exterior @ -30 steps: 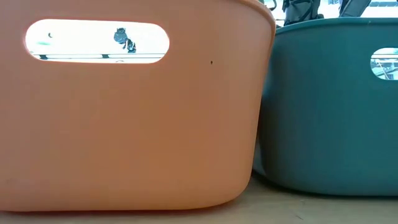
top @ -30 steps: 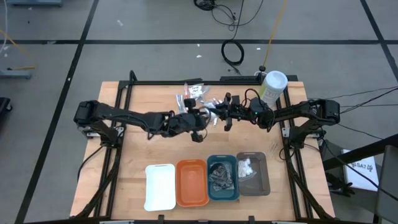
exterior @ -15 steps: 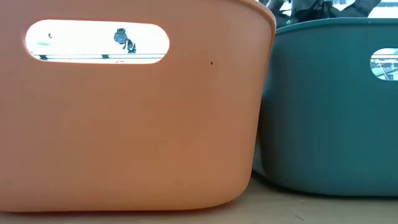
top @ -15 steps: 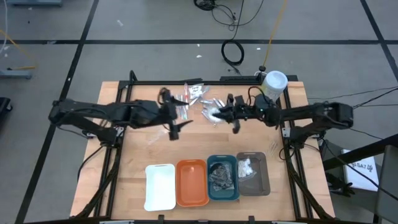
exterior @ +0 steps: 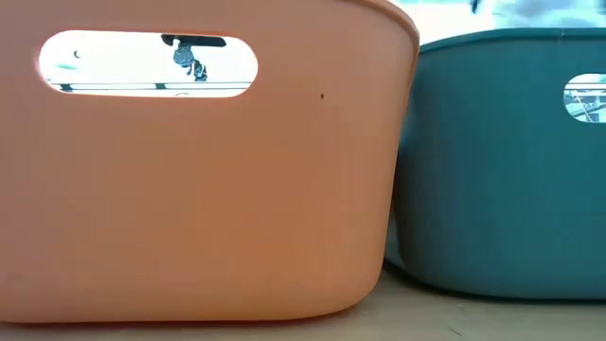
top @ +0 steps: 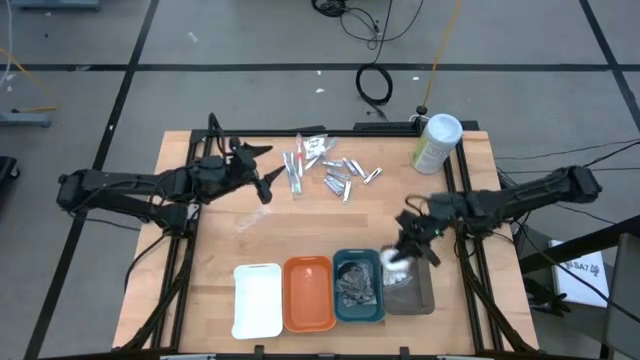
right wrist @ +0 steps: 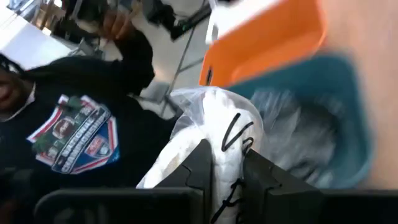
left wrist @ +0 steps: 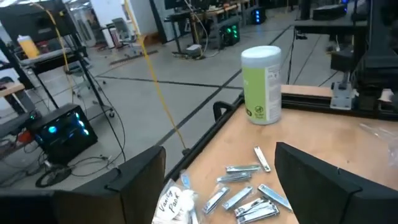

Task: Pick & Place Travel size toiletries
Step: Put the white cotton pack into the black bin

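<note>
The travel size toiletries lie in a loose heap (top: 330, 170) at the table's far middle: silvery metal pieces (left wrist: 245, 194) and clear-wrapped packs (left wrist: 174, 202). My left gripper (top: 262, 182) hovers open, left of the heap, its fingers wide apart with nothing between them. My right gripper (top: 398, 258) is shut on a clear-wrapped white fluffy pad (right wrist: 214, 127). It is above the near trays, over the border of the teal tray (top: 357, 290) and the grey tray (top: 412, 292). My right gripper pinches the clear bag of the white pad (right wrist: 225, 163) between its two fingers (right wrist: 200, 168). Most of the bag sticks out beyond the fingertips. The fingers slant down toward the table's near edge. The pad is lifted clear of the trays below.
A white tray (top: 257, 300), an orange tray (top: 308, 295), the teal one and the grey one stand in a row at the near edge. A pale-green canister (top: 437, 143) stands at the far right corner. A person in a dark shirt (right wrist: 68, 134) shows beyond the table.
My right gripper has carried the white pad from the table's far middle toward the near edge, to above the teal and grey trays. My left gripper has drawn back from the middle toward the table's left and far edges.
</note>
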`<act>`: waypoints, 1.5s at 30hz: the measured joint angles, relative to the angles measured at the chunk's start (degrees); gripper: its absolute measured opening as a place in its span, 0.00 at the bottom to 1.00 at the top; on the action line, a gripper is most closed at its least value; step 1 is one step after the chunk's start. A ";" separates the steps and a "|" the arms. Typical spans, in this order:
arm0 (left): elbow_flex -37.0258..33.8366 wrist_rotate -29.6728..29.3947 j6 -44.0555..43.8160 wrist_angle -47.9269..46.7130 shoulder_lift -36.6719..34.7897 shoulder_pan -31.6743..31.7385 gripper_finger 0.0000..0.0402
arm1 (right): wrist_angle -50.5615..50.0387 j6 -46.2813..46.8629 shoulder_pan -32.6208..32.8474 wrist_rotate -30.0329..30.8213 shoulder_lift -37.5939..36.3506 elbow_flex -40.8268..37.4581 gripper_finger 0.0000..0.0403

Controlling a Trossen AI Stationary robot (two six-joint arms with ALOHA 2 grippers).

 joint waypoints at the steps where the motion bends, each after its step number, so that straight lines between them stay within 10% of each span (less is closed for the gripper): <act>1: -0.24 -0.02 -0.48 -0.16 -0.03 0.46 0.72 | 0.57 2.33 2.29 1.63 -0.97 -1.64 0.09; 15: -0.27 0.55 -2.91 1.40 0.30 2.38 0.72 | 36.08 21.83 12.03 10.50 -3.42 -22.66 0.33; 29: -0.27 0.55 -3.08 1.25 0.28 2.39 0.72 | 40.20 19.33 11.99 10.32 -3.42 -23.91 0.47; 37: -0.27 0.55 -3.05 1.25 0.28 2.39 0.72 | 28.34 29.96 11.99 5.72 -3.38 -21.94 0.46; 45: -0.27 0.54 -3.08 1.23 0.28 2.39 0.71 | 5.34 18.21 12.05 7.04 -3.11 -7.64 0.40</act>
